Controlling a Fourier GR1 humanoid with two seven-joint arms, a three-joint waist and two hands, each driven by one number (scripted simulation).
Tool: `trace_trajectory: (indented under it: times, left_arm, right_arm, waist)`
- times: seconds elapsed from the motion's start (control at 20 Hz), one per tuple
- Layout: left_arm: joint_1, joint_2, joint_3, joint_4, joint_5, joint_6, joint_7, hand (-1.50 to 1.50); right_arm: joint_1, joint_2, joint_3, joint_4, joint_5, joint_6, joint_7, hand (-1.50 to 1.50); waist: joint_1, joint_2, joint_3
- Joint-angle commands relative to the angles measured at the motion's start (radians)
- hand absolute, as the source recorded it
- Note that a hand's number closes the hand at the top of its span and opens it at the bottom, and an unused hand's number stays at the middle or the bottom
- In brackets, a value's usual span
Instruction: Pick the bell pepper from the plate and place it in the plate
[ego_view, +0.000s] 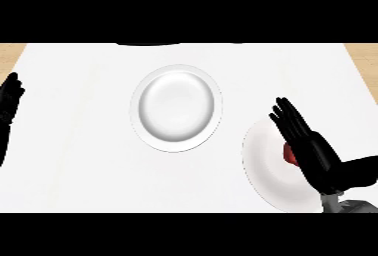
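Bell pepper (290, 153) shows only as a small red patch on the plate near the surface's right edge (258, 160), mostly hidden behind the right hand (314, 150). That hand hangs over the plate with its fingers (288, 117) straight and close together, holding nothing, the thumb out to the side. The empty plate at the surface's middle (177, 107) stands well apart, toward the far edge.

The main risk, as I judge it, lies in the approach: the palm covers the pepper, so the fingers may close partly on the plate's rim or pinch only the pepper's edge. A round, smooth pepper could then roll across the plate or slip off onto the surface. A push from the open palm could also shift the plate itself. The left hand (10, 97) rests open at the left edge.
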Motion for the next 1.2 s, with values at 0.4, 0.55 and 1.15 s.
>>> trace_trajectory:
  times: [0.4, 0.55, 1.15]
  left_arm:
    - [-0.105, -0.113, -0.058, -0.023, 0.144, -0.093, 0.067, 0.0]
    - [-0.141, -0.15, -0.073, -0.016, 0.137, -0.075, 0.067, 0.0]
    - [-0.146, -0.175, -0.075, -0.072, 0.121, -0.09, 0.143, 0.0]
  right_arm:
    - [-0.031, -0.051, -0.186, 0.042, 0.347, -0.237, -0.291, 1.5]
    - [0.008, 0.314, -0.176, 0.094, 0.152, -0.314, -0.482, -1.5]
    - [0.275, 0.314, -0.386, 0.094, -0.082, -0.041, -0.891, -1.5]
  waist:
    - [-0.031, -0.045, -0.012]
    - [0.004, -0.037, -0.003]
    - [0.008, -0.047, -0.007]
